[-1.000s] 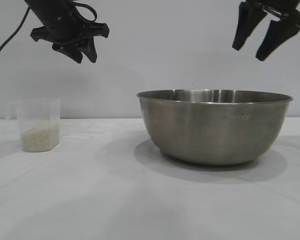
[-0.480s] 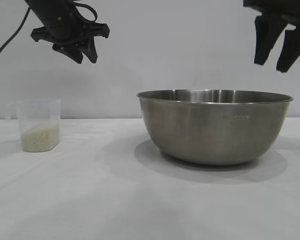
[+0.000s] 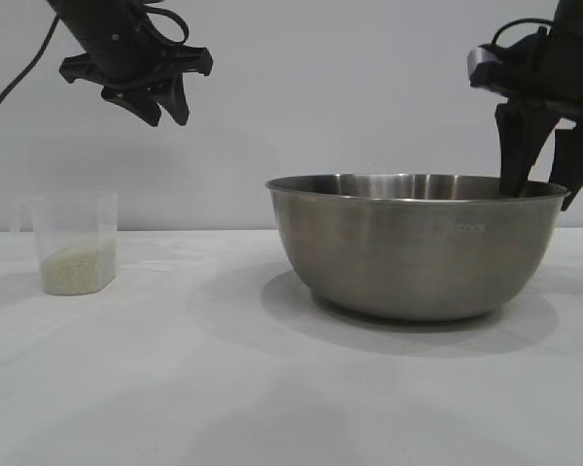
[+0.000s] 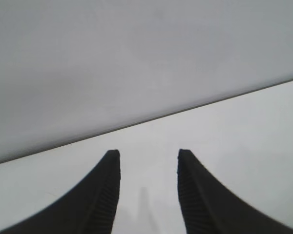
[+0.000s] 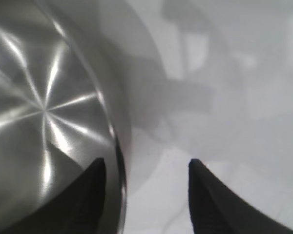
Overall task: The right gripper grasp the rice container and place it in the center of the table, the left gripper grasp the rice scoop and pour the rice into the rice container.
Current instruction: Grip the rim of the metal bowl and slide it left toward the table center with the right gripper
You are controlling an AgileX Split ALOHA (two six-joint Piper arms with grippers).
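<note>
From the exterior view, the right hand [image 3: 541, 189] points steeply down at the right side of the stainless-steel mixing bowl [image 3: 418, 248], its two black fingers straddling the rolled rim, one dipping inside the bowl and the other just outside the wall; the fingers stand apart with the rim between them, and no contact with the steel can be made out. The bowl sits on the white desk [image 3: 223, 388], right of the middle. High at the left, the left hand [image 3: 163, 105] hangs tilted forward and down, well above the translucent measuring cup [image 3: 75, 243], which stands upright at the left edge of the desk with a layer of off-white rice [image 3: 76, 269] in its bottom. In the left wrist view, that hand's fingers [image 4: 100, 195] are partly spread with nothing between them, only bare desk surface beyond. In the right wrist view, the bowl's rim [image 5: 118, 161] runs between the right hand's fingers [image 5: 210, 200], one over the shiny interior, the other over the desk outside, with a clear gap between the rim and the outer finger.
</note>
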